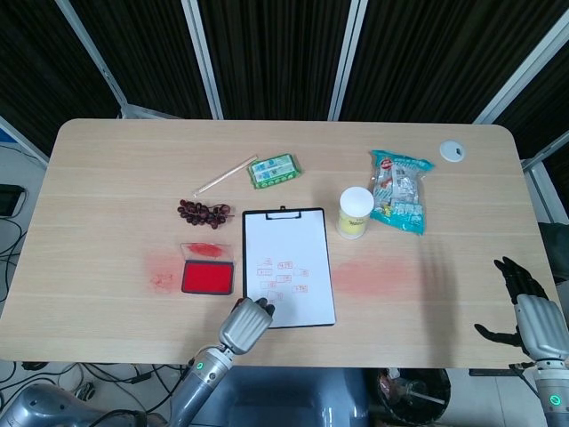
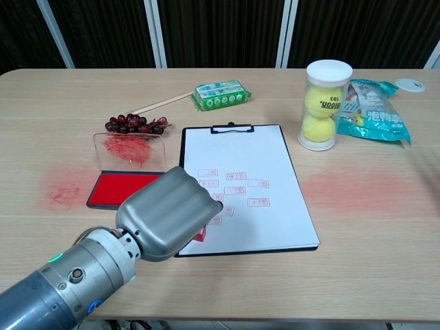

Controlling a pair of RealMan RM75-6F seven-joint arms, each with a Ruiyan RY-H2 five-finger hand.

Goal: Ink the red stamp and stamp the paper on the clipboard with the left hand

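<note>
The left hand [image 2: 168,214] sits at the near left corner of the black clipboard [image 2: 303,201] with its white paper [image 2: 268,223]. Its fingers are curled in tight around a small red stamp [image 2: 201,235], and only a bit of red peeks out under the hand in the chest view. The stamp seems to be pressed down on the paper, but the big grey hand hides most of it, so I cannot be sure. The paper has many little red stamp marks [image 2: 240,189] on it (they sit in rows near the middle).

Just left of the clipboard is the red ink pad [image 2: 117,187] in its black tray, with its clear lid [image 2: 128,146] open behind it. The pale wooden tabletop [image 2: 357,247] has smudges of red ink left of the pad and right of the clipboard.

Behind the pad lies a bunch of dark red grapes [image 2: 133,124]. A thin pale stick [image 2: 159,103] and a green packet of wipes [image 2: 221,94] lie further back. To the right stands a clear tube with yellow tennis balls [image 2: 322,104], next to a blue and white snack bag [image 2: 375,109]. A small white round cap [image 2: 413,84] is in the far right corner.

The right hand [image 1: 526,307] is well away, over the near right corner of the tabletop. Its dark fingers [image 1: 514,275] are spread and hold nothing.
</note>
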